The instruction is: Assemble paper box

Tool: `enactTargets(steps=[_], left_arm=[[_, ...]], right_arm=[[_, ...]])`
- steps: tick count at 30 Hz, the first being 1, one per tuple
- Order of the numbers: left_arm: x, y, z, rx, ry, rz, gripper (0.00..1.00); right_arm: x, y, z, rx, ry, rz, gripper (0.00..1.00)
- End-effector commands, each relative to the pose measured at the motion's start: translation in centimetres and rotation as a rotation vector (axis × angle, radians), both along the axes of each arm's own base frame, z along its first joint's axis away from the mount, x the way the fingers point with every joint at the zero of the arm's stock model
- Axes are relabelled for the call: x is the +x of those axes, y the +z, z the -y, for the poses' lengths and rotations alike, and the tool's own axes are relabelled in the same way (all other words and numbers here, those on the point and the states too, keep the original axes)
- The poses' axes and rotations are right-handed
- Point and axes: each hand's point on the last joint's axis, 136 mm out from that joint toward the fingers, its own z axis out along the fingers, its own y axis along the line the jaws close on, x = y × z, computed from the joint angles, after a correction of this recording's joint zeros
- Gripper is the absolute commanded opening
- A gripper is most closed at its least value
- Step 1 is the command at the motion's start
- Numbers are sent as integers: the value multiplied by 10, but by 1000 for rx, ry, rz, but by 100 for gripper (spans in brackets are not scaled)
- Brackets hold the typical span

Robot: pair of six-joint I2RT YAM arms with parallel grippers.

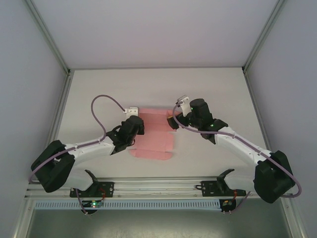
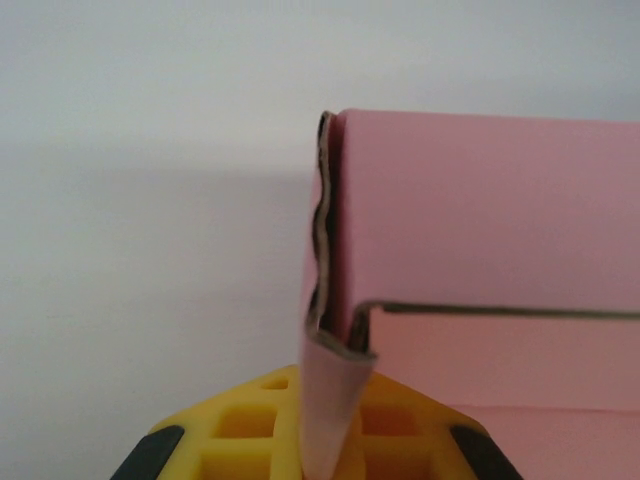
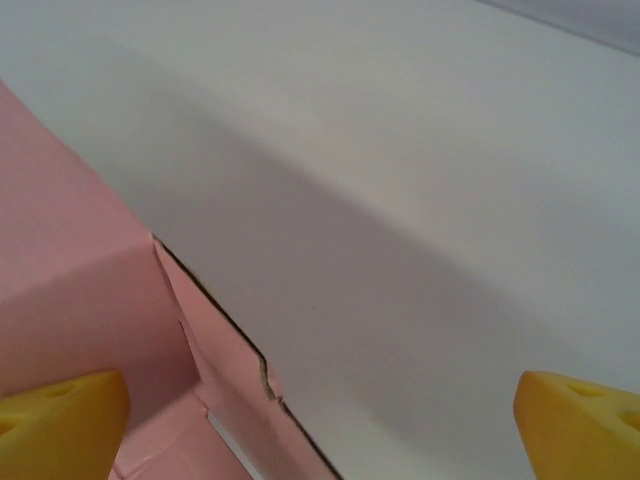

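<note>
The pink paper box (image 1: 154, 136) is being shown at the centre of the top frame, lying partly folded on the white table (image 1: 99, 94). At its left edge, a flap (image 2: 328, 395) is being pinched firmly between the closed jaws of the left gripper (image 2: 322, 440). At its right edge, the right gripper (image 3: 320, 425) is being held wide open, with nothing gripped.

No text, label, brand, number or sign can be read: the plain pink thin card box (image 1: 152, 136) and the white table (image 1: 109, 84) carry no print.
</note>
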Motion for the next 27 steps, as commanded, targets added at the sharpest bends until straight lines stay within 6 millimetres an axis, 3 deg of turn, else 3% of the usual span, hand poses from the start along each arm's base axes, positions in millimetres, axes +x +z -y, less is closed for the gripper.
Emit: enactTargets(steps=[1,5,11,18,27], left_arm=[[0,23,10,-111,-17,63,0],[-3,26,11,-125,-34,68,0],[-2,15,19,-127,-59,41,0],[1,11,44,-197,-131,36,0],[6,6,55,-230,-113,31,0]], right_arm=[[-8,-8,-14,48,67,-53,98],[0,-2,-12,67,32,-9,98],[8,28,-18,209,3,106,98],[18,52,-23,386,-86,165,98],[27,55,13,463,-391,207,98]])
